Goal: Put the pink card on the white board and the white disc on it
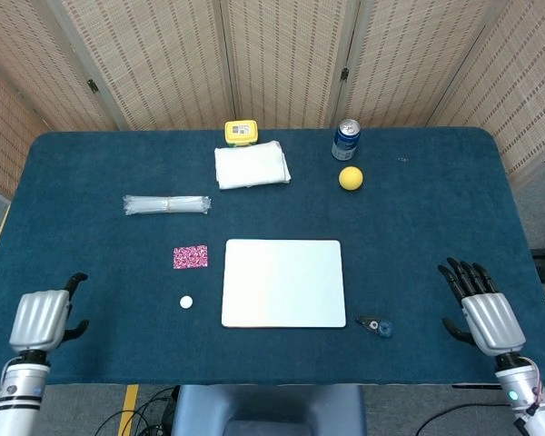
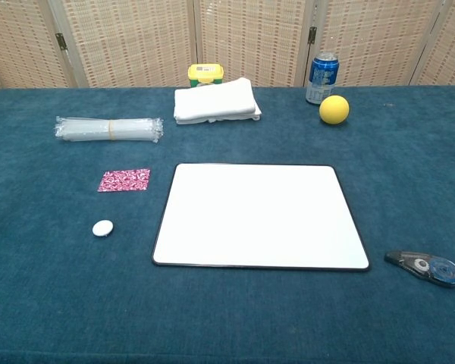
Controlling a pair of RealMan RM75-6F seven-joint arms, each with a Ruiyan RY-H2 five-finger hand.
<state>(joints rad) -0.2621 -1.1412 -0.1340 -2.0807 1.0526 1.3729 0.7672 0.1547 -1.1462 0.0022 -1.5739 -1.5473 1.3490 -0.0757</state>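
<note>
White board flat, black-edged, bare. Pink patterned card flat just left of its far corner. Small white disc nearer, left of board, apart from both.
</note>
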